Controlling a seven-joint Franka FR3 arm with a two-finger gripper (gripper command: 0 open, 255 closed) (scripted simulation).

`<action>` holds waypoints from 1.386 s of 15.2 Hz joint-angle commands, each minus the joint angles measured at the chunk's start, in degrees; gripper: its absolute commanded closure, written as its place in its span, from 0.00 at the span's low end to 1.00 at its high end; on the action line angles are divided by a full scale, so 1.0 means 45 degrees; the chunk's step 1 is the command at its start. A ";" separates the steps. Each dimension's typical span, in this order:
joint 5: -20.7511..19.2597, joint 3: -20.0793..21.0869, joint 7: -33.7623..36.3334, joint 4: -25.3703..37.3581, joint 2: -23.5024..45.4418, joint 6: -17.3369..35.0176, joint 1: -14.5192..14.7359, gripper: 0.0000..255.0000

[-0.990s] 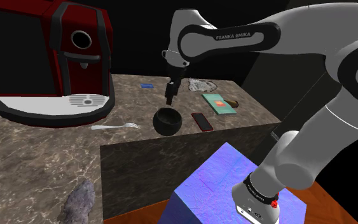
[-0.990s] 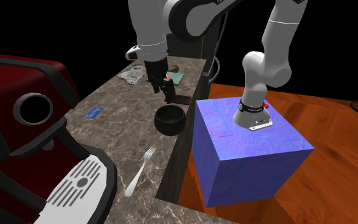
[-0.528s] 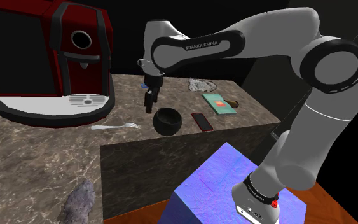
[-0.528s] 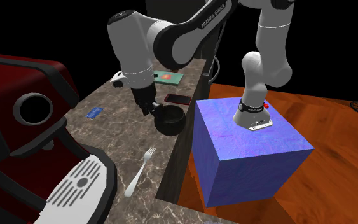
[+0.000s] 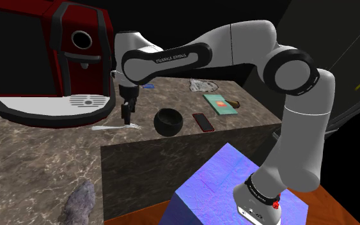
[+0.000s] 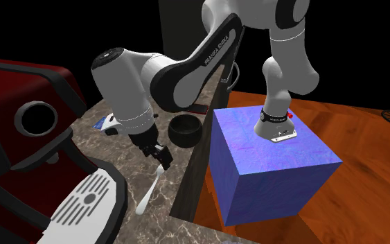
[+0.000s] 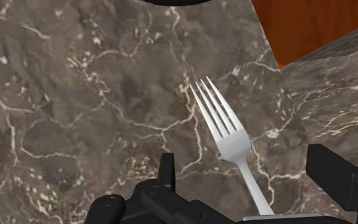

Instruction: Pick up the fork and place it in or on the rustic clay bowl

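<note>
A silver fork (image 5: 114, 127) lies flat on the dark marble counter (image 5: 38, 153), in front of the red coffee machine (image 5: 50, 57). My black gripper (image 5: 127, 116) hangs just above the fork's tine end, open and holding nothing. In the wrist view the fork (image 7: 225, 127) lies with its neck between my spread fingers (image 7: 166, 170), which do not touch it. The dark round bowl (image 5: 169, 121) sits upright a short way to the shoulder view's right of the fork. In the second exterior view my gripper (image 6: 160, 156) covers the tines, and the fork handle (image 6: 147, 197) sticks out towards the camera, with the bowl (image 6: 185, 129) behind.
A red-edged phone (image 5: 203, 121), a green book (image 5: 220, 104), a grey crumpled thing (image 5: 203, 84) and a small blue item (image 5: 148, 85) lie further back on the counter. The coffee machine's drip tray (image 6: 82, 201) is close beside the fork. The blue stand (image 6: 269, 159) is past the counter edge.
My arm has swung from above the bowl to the shoulder view's left and come down over the fork. The fingers have stayed open. Fork and bowl have not moved.
</note>
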 commanded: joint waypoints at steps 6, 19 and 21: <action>-0.0164 0.0071 -0.0106 0.0420 0.1025 0.0528 0.0241 0.00; -0.0194 0.0055 -0.0086 0.0161 0.1152 0.0911 0.0252 1.00; -0.0193 0.0055 -0.0089 0.0151 0.1145 0.0915 0.0249 1.00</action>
